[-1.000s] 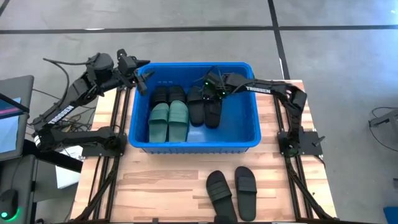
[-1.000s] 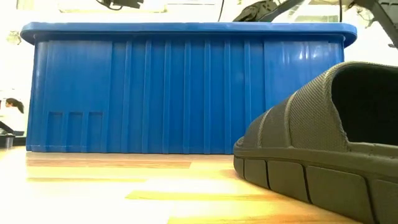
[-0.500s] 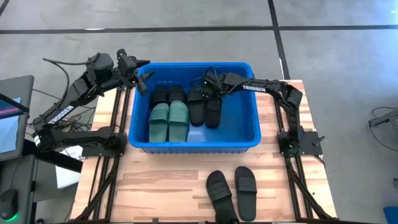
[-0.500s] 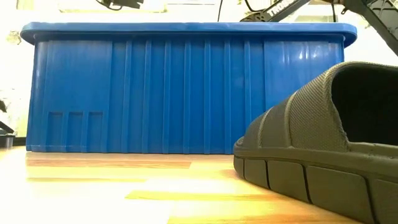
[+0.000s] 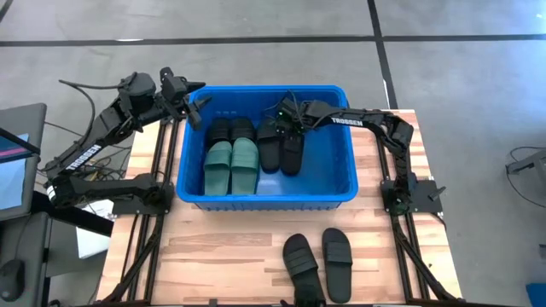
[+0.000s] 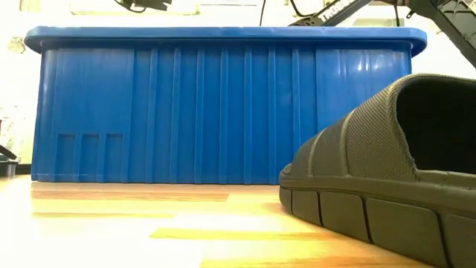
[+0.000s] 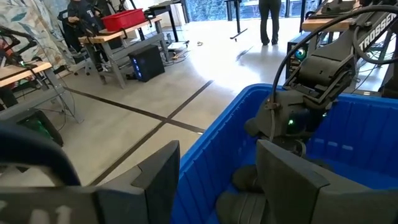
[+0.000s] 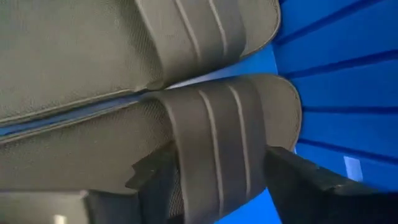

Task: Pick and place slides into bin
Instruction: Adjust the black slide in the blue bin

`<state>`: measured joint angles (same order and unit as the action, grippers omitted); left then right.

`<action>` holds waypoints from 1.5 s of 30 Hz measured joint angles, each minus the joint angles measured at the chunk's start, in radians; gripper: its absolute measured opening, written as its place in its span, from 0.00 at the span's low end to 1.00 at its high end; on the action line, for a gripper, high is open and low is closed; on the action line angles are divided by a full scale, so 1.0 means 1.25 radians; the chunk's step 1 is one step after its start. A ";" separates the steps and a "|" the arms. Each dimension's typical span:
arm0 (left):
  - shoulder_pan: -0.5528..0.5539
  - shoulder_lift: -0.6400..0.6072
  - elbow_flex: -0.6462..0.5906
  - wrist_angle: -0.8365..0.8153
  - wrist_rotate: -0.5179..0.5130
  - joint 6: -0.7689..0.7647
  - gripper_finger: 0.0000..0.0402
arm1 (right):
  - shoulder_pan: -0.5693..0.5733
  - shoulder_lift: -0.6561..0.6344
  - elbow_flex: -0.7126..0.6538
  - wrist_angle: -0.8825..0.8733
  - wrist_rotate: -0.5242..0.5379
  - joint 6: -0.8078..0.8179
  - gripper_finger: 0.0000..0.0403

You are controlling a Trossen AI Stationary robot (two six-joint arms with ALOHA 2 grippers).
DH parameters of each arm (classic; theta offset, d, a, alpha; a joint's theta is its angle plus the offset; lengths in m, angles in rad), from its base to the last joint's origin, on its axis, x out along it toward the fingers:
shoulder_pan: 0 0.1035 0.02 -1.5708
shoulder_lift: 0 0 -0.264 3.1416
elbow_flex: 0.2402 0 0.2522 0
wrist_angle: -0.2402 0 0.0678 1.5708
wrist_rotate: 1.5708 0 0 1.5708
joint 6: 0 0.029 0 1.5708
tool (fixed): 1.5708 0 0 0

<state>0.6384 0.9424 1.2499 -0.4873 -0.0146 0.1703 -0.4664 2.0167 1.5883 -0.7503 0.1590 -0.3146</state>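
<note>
The right gripper (image 5: 286, 122) is sitting low inside the bin (image 5: 341, 192), fingers spread astride a black slide's strap (image 8: 217, 137) without pinching it; I'd judge it should be closing on the strap. Two matte black slides (image 5: 317, 260) are lying outside, in front of the bin. The left gripper (image 5: 192, 109) is waiting, open, at the rim.

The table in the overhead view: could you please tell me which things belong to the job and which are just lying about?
Job:
- blue bin
- green slides and black slides inside it
- black pair on the table
- right claw over the bin

Lying about:
- monitor beside the table
- cables
</note>
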 joint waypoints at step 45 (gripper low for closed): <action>0.000 0.000 0.000 -0.008 -0.012 -0.007 0.50 | -0.010 -0.097 0.000 -0.144 0.134 0.043 0.00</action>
<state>0.6384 0.9424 1.2499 -0.4972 -0.0299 0.1619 -0.4788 1.8956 1.5880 -0.9300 0.3267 -0.2610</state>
